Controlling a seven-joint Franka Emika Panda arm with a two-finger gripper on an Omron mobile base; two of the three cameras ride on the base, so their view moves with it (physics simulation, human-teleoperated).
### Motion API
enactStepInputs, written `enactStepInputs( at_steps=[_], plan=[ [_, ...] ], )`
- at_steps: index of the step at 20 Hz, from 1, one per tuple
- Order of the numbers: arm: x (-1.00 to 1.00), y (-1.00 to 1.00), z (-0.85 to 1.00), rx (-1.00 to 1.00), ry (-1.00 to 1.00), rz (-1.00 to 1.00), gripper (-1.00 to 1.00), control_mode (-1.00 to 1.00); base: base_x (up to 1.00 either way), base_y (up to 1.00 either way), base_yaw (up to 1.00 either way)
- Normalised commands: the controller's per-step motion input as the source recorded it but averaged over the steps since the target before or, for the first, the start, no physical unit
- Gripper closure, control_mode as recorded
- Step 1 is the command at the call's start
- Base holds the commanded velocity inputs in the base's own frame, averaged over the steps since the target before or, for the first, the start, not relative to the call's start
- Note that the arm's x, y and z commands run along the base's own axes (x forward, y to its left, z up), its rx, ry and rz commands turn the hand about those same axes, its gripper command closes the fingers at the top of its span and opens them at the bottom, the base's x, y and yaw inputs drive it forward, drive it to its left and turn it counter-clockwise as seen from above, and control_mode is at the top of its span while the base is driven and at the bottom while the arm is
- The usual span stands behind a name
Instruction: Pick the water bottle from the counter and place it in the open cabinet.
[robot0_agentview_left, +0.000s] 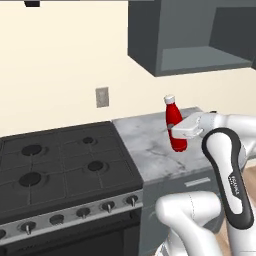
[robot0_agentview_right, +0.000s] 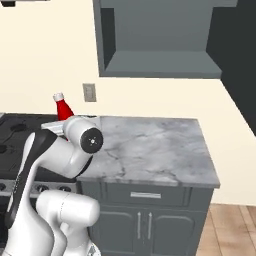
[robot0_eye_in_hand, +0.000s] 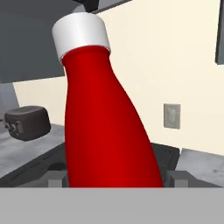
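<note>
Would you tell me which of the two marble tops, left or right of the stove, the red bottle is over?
The water bottle is held in the gripper above the counter right of the stove, under the open cabinet; the other top holds a dark toaster.

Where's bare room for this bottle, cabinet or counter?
The open cabinet's shelf is bare wall to wall. The counter is bare from the wall to its front edge. It is clear at the stove-side end too, under the bottle and gripper.

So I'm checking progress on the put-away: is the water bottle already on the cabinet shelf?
No, the water bottle is held above the counter, in the pincer, well below the open cabinet.
</note>
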Motion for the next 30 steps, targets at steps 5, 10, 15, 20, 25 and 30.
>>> enactStepInputs(
  at_steps=[5, 10, 15, 20, 25, 30],
  plan=[
    [0.00, 0.00, 0.00, 0.00, 0.00, 0.00, 1.00, 1.00, 0.04, -0.52, 0.22],
    [0.00, 0.00, 0.00, 0.00, 0.00, 0.00, 1.00, 1.00, 0.08, -0.47, 0.22],
    [0.00, 0.00, 0.00, 0.00, 0.00, 0.00, 1.00, 1.00, 0.12, -0.41, 0.14],
    [0.00, 0.00, 0.00, 0.00, 0.00, 0.00, 1.00, 1.00, 0.05, -0.35, 0.08],
    [0.00, 0.00, 0.00, 0.00, 0.00, 0.00, 1.00, 1.00, 0.03, -0.19, 0.04],
    [0.00, 0.00, 0.00, 0.00, 0.00, 0.00, 1.00, 1.00, 0.03, -0.02, 0.00]
  ],
)
